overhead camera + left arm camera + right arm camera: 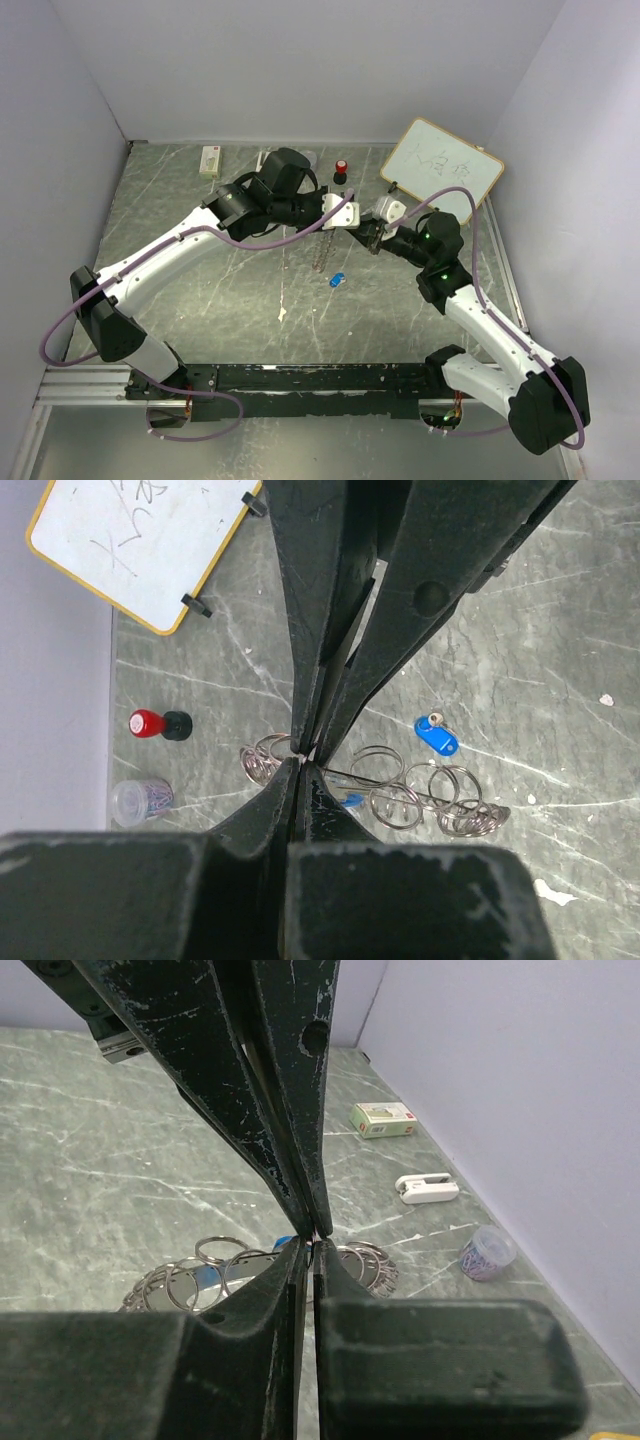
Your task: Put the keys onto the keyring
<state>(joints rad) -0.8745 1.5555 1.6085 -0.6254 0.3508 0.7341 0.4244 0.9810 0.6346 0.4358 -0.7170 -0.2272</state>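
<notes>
At the tips of the left claw (303, 762), whose fingers are clenched tight together, sits the keyring (476, 820). It is a flat grey strip strung with many small silvery coiled loops, some overlapping. Most of the loops fan out to one side of the tips, and one more lies just on the other side. The strip runs straight into the pinch, so the left claw is grasping the keyring. Tip to tip with it, the right claw (312, 1244) has its fingers pressed together at the same spot. Whether any of the strip lies between them I cannot tell.

Just beyond the fanned loops, a blue key (436, 737) lies on the green marbled table (560, 630). It is a rounded oblong with a pale spot and a little wire loop at one end. A second blue key (350, 800) peeps out right beside the left claw's finger, among the loops, mostly hidden.

On the far side of the tips from the keys stand a red-and-black knob (150, 723) and, near it, a clear cup (140, 798) of coloured bits.
</notes>
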